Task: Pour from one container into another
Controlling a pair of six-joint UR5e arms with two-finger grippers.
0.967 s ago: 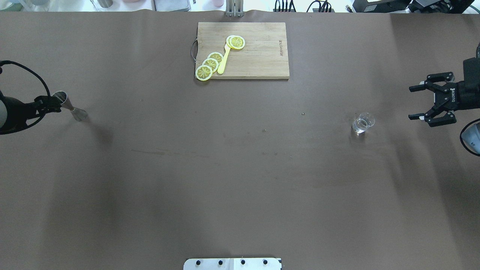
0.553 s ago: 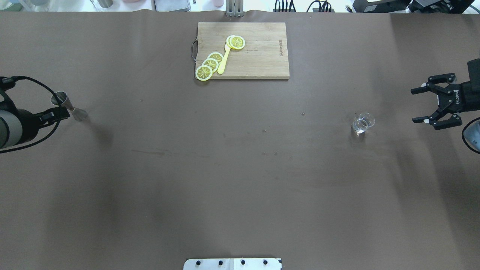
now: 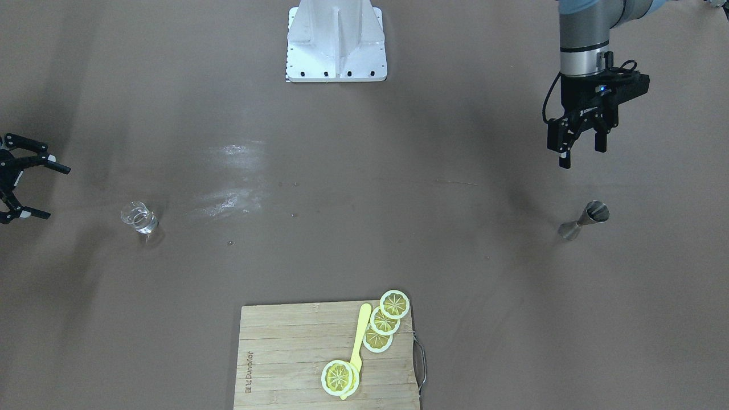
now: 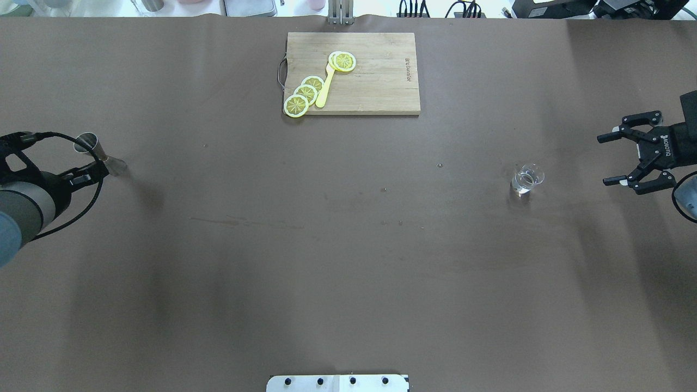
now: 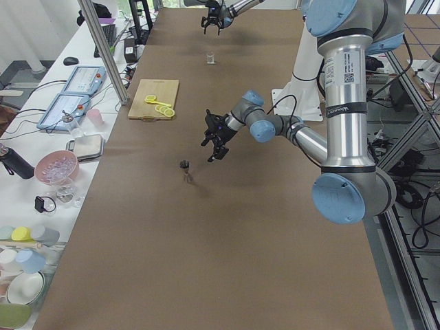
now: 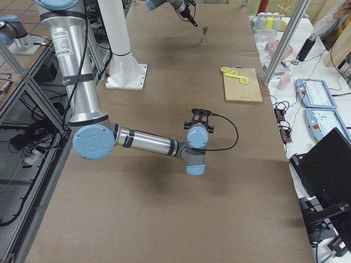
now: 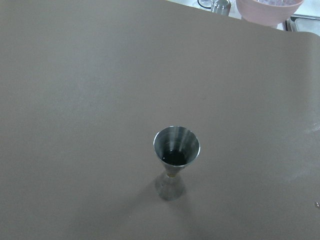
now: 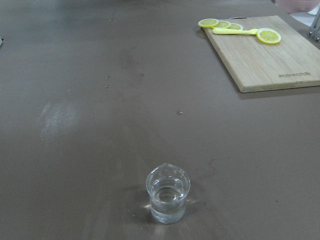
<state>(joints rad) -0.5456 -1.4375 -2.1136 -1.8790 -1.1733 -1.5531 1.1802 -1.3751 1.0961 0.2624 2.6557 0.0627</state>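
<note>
A steel jigger [image 4: 101, 155] stands upright on the brown table at the left, with dark liquid in its upper cup [image 7: 176, 149]. My left gripper [image 3: 581, 154] hangs open just back from it, not touching, and nothing is between its fingers. Far to the right sits a small clear glass [image 4: 527, 178], holding a little clear liquid [image 8: 168, 196]. My right gripper [image 4: 603, 160] is wide open and empty, well to the glass's right and pointing at it.
A wooden cutting board [image 4: 375, 81] with lemon slices [image 4: 305, 92] and a yellow knife [image 4: 325, 87] lies at the far middle of the table. The robot's base plate [image 3: 336, 45] sits at the near edge. Bowls and cups stand on a side bench [image 5: 48, 172].
My left gripper has sunk slightly, still open near the jigger, leaving the jigger standing. My right gripper has slid slightly further right, away from the glass.
</note>
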